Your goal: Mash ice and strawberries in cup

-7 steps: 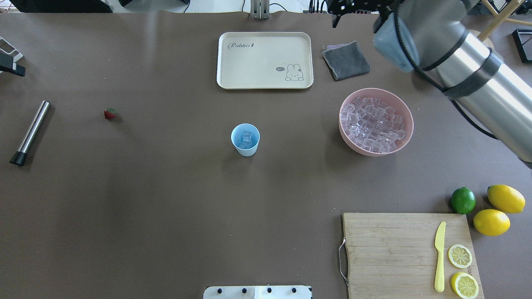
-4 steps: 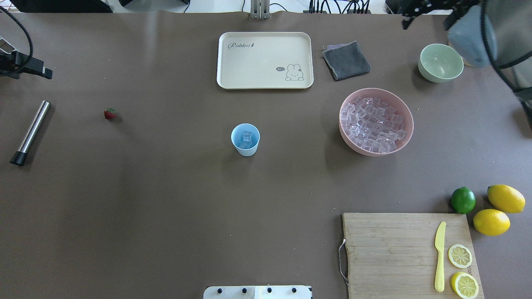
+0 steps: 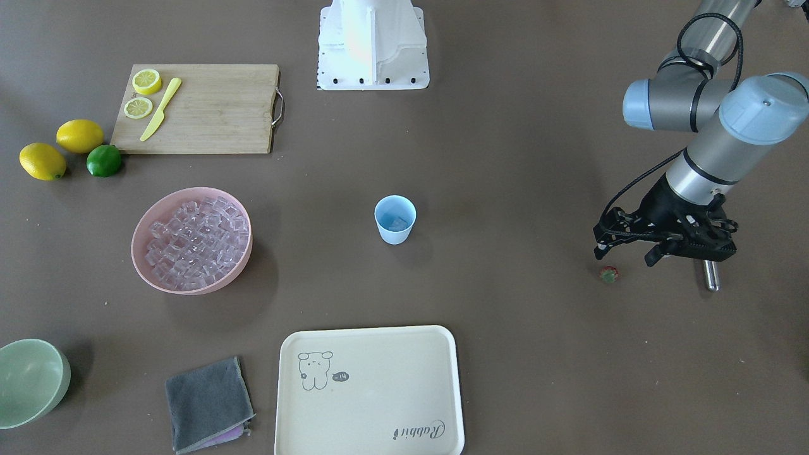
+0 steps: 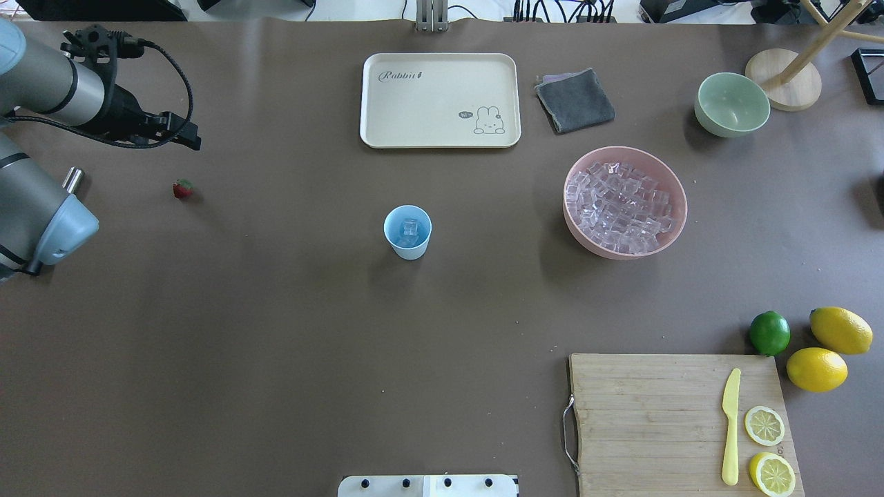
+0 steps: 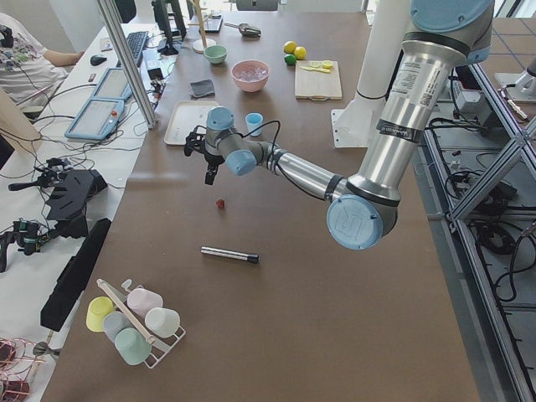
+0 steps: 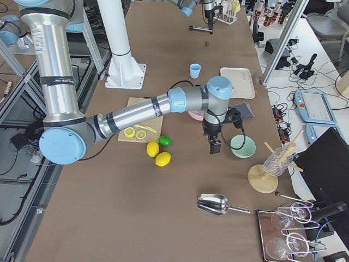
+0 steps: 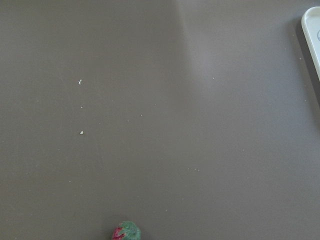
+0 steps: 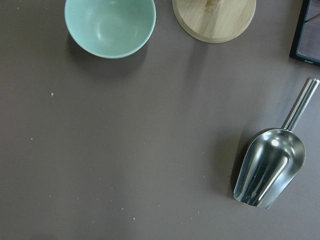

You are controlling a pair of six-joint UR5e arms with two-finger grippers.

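The light-blue cup (image 4: 407,241) stands upright mid-table with a few ice cubes (image 4: 410,230) inside; it also shows in the front view (image 3: 395,230). More ice (image 4: 621,206) fills the pink bowl (image 4: 621,252). The strawberry (image 4: 182,188) lies alone at the far left, also in the front view (image 3: 608,273) and at the bottom edge of the left wrist view (image 7: 126,232). My left gripper (image 3: 624,256) hovers open and empty just above and beside the strawberry. My right gripper (image 6: 214,144) shows only in the right side view, near the green bowl; it is open and empty.
A steel muddler (image 3: 711,275) lies under the left arm. A cream tray (image 4: 440,100), grey cloth (image 4: 574,100) and green bowl (image 4: 732,105) sit at the back. A cutting board (image 4: 649,421) with knife and lemon slices, lemons and a lime (image 4: 769,333) sit front right. A metal scoop (image 8: 267,165) lies near the right wrist.
The right arm has swung out of the overhead view to the right, uncovering the green bowl. The left arm has come in from the left, to above the strawberry.
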